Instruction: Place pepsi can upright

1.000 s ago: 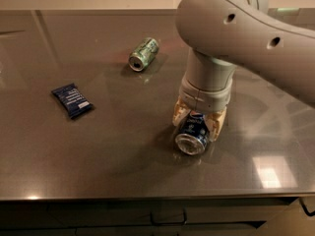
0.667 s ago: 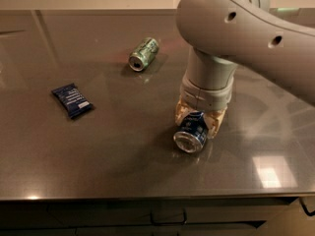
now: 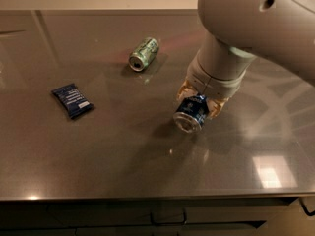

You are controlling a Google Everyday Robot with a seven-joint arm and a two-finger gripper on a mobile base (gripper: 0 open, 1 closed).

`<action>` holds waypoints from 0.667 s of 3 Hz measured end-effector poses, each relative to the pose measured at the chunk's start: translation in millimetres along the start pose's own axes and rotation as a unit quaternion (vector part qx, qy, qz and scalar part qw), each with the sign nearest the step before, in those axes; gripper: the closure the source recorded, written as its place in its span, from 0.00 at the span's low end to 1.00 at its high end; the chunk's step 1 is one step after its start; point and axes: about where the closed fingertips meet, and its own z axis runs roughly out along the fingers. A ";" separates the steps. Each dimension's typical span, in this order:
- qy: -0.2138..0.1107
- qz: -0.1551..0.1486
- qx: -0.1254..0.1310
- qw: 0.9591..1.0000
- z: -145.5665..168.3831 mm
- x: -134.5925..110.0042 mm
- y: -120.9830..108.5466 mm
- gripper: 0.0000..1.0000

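Camera view, the only one: end effector (image 3: 201,101) sits right of centre over the bench (image 3: 123,156), hanging off the big white arm (image 3: 246,18) that comes in from top right. It is clamped on the pepsi can (image 3: 191,114), with tan fingers (image 3: 186,89) on either side of the can body.

The can is directly below and in front of the end effector, in its grip. Long axis is tilted, nowhere near vertical: one silver end faces down-left toward the camera, the other end is hidden under the wrist. Can't tell whether the low rim touches the bench or floats just above it; a shadow lies just left of it.

Judgement: the next move hinges on rotating that axis to vertical before release, or the can tips.

Surroundings: green can (image 3: 144,54) on its side, up-left, well apart. Flat blue snack packet (image 3: 72,100) far left. Neither is near the set-down spot.
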 end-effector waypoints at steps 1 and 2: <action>0.032 0.006 0.084 0.996 -20.2 16.6 -16.4 1.00; 0.051 0.002 0.158 0.986 -38.7 30.7 -31.7 1.00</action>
